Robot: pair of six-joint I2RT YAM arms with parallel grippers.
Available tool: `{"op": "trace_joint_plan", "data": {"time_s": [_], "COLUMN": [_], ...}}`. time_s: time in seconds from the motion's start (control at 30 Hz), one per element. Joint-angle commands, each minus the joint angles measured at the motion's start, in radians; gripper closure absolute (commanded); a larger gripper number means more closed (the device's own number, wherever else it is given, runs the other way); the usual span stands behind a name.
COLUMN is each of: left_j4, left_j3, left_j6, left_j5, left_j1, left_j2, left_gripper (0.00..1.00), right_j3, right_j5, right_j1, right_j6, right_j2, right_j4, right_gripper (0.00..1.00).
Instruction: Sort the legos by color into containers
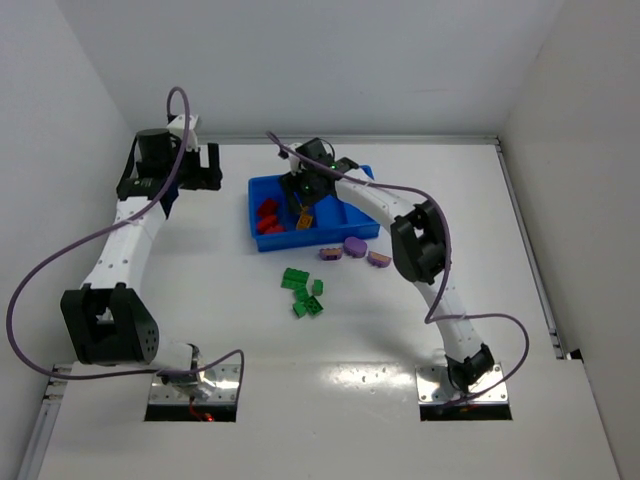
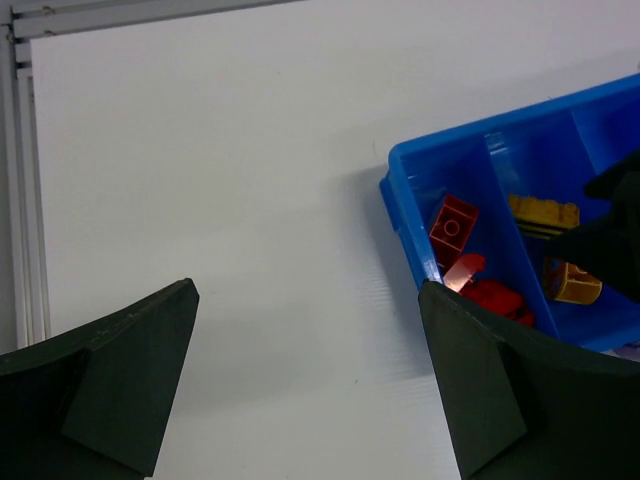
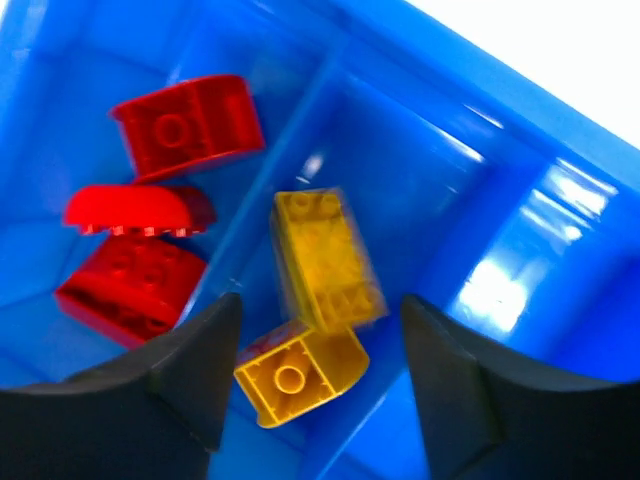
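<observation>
Left gripper (image 1: pixel 205 165) spread wide over table (image 1: pixel 200 260), left of tray (image 1: pixel 262 238). Reds (image 1: pixel 268 215) in leftmost compartment, yellows (image 3: pixel 300 375) in second (one blurred). Right gripper (image 3: pixel 320 300) above those, fingers parted, touching nothing. Greens (image 1: pixel 303 293), purples (image 1: pixel 355 248) loose near tray.

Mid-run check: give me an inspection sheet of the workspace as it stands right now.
Surface: white table, unsorted bricks lying on it.
Job's things: blue tray holds red legos in its end compartment, yellow legos in the next; green legos and purple legos loose on the table in front.
Clutter: nothing seen.
Grippers: left gripper open, empty, beside the tray; right gripper open above the yellow legos.
Cables: purple cables loop along both arms.
Surroundings: white walls on three sides.
</observation>
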Motion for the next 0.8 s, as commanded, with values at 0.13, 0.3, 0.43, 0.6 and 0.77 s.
{"op": "trace_joint_plan", "data": {"time_s": [0.13,0.3,0.43,0.6,0.77], "left_j4": [0.019,0.055,0.080,0.080,0.080], "left_j3": [-0.029,-0.029,-0.015,0.008,0.017], "left_j6": [0.021,0.001,-0.011,-0.011,-0.011], "left_j5": [0.087,0.159,0.199,0.222,0.242], "left_j1": [0.005,0.005,-0.004,-0.041,-0.062], "left_j2": [-0.037,-0.037,-0.006,0.018,0.038], "left_gripper": [0.00,0.00,0.00,0.00,0.00], "right_j3": [-0.036,-0.339,-0.603,-0.913,-1.142], "right_j5": [-0.153,-0.176,-0.167,-0.138,-0.127], "right_j1": [-0.007,-0.055,-0.104,-0.139,-0.191], "right_j6": [-0.069,-0.151,-0.294,-0.380,-0.426], "right_j2": [-0.119,-0.471,-0.740,-0.969,-1.045], "right_j4": [0.082,0.160,0.095,-0.031,-0.007], "right_gripper": [0.21,0.21,0.21,0.21,0.21]}}
